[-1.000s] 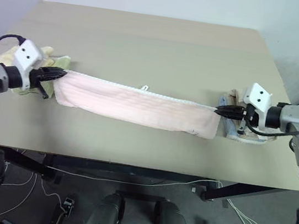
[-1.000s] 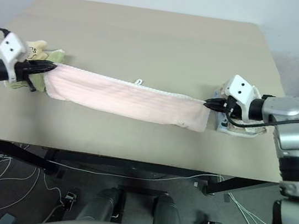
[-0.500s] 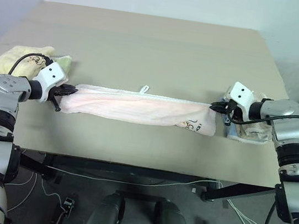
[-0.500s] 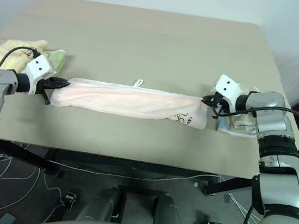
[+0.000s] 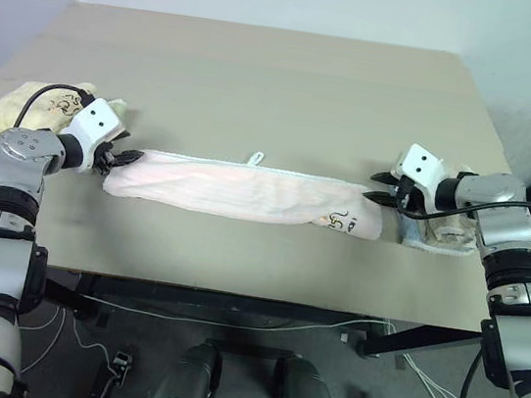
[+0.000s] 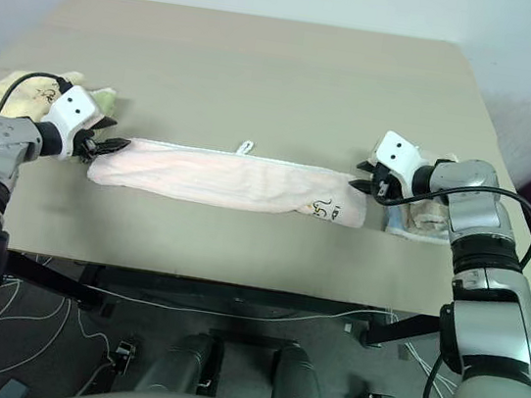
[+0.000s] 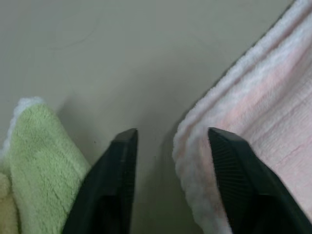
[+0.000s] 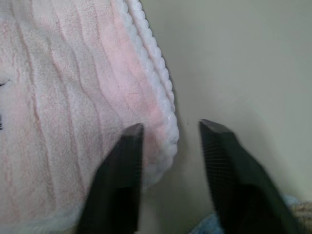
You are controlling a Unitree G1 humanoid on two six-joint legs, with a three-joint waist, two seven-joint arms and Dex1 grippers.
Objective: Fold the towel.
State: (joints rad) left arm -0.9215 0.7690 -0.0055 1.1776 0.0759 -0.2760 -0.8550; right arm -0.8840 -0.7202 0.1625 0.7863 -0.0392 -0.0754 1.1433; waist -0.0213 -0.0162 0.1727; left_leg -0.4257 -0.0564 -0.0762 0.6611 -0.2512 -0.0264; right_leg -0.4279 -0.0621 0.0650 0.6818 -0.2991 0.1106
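While the towel [image 5: 247, 191] lies flat, its long axis runs between left gripper [image 5: 125, 157] and right gripper [image 5: 379, 189]; both fingers, earlier pinching its ends, now gape empty.

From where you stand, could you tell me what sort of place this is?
Probably a robot test bench in a lab or workshop: a plain beige table against bare pale walls, loose white cables on the grey floor beneath, and a pale pink terry towel laid out for practice.
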